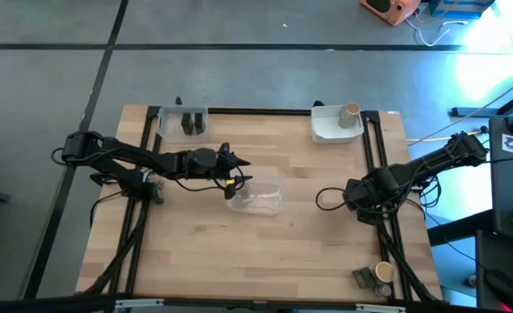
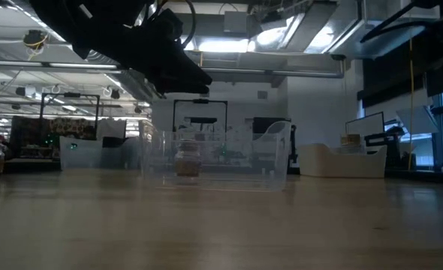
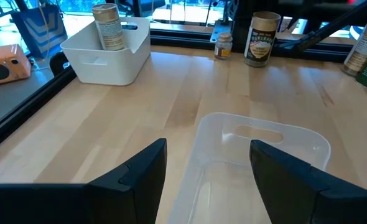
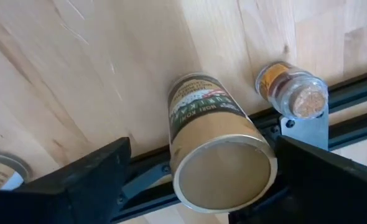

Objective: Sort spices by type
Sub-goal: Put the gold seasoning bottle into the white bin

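**Sorting is begun, and much of it is left**

Three trays are on the table [image 1: 196,252]. A clear tray at the far-left corner [image 1: 171,122] already holds dark blocky spices [image 1: 192,124]. A white tray at the far-right corner [image 1: 326,130] holds one tan cylinder [image 1: 350,111]. These two kinds have their places, so I judge this part is started.

A second clear tray [image 1: 261,200] is near the middle of the table. The left gripper [image 1: 239,180] hovers over the side of it that faces the left edge, with its fingers [image 3: 137,180] apart and nothing between them. In the left wrist view the part of this tray that shows is bare. The low view shows a small brownish thing [image 2: 188,165] at this tray, but I cannot tell if it is inside or behind it.

Several spices are not sorted. Along the right edge stand a tan cylinder with a label [image 3: 261,38] and a small jar [image 3: 223,45]. At the near-right corner there are another tan cylinder [image 1: 383,272] and a dark container [image 1: 363,277].

The right gripper [image 1: 369,199] is toward the right edge, with its fingers wide apart and holding nothing. Its wrist view looks at an unsorted cylinder [image 4: 221,152] and a cork-topped jar [image 4: 293,93] by the black rail.

By my judgement less than half is done. The cylinders must go to the white tray, and the small jars probably to the middle tray.
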`<action>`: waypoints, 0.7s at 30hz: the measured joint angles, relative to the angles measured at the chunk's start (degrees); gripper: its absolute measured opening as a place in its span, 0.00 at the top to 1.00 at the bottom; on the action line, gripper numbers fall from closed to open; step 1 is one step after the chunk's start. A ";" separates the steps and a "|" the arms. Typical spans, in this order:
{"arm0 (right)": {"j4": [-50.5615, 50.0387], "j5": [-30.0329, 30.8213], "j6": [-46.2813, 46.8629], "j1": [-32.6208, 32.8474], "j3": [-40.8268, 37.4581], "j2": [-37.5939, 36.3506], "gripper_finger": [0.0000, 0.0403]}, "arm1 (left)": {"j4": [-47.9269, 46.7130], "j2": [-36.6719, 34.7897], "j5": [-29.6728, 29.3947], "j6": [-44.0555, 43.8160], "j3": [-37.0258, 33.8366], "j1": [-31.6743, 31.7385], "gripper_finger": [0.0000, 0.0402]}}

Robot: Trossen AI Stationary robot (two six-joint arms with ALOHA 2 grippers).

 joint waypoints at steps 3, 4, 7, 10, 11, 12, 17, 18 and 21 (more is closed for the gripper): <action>-0.31 -0.71 -0.06 0.00 -0.48 0.00 0.01 | 0.00 0.00 -0.02 -1.00 0.00 0.00 0.47; -0.38 -1.16 -0.17 0.00 -0.80 0.09 0.01 | 0.01 0.00 0.00 -1.16 0.00 0.01 0.47; -0.23 -1.70 -0.54 0.00 -0.74 1.17 0.01 | 0.00 0.00 0.00 -1.20 0.00 0.00 0.47; -0.16 -2.05 -1.17 0.00 -0.74 3.45 0.01 | 0.00 0.00 -0.01 -1.23 0.00 0.01 0.47; -0.24 -2.27 -1.56 0.00 -0.74 4.39 0.01 | 0.00 0.00 -0.01 -1.25 0.00 0.00 0.47; -0.26 -2.66 -2.00 -0.01 -0.74 5.40 0.01 | 0.00 0.00 0.00 -1.25 0.00 0.02 0.47; -0.27 -5.18 -6.13 0.00 -0.74 10.22 0.01 | 0.00 0.00 0.00 -1.01 0.00 0.00 0.47; -0.27 -5.16 -6.77 0.00 -0.74 10.99 0.01 | 0.00 0.00 0.00 -0.99 0.00 0.00 0.47; -0.30 -5.01 -8.01 0.00 -0.74 12.69 0.01 | 0.02 0.00 -0.01 -0.96 0.00 0.00 0.47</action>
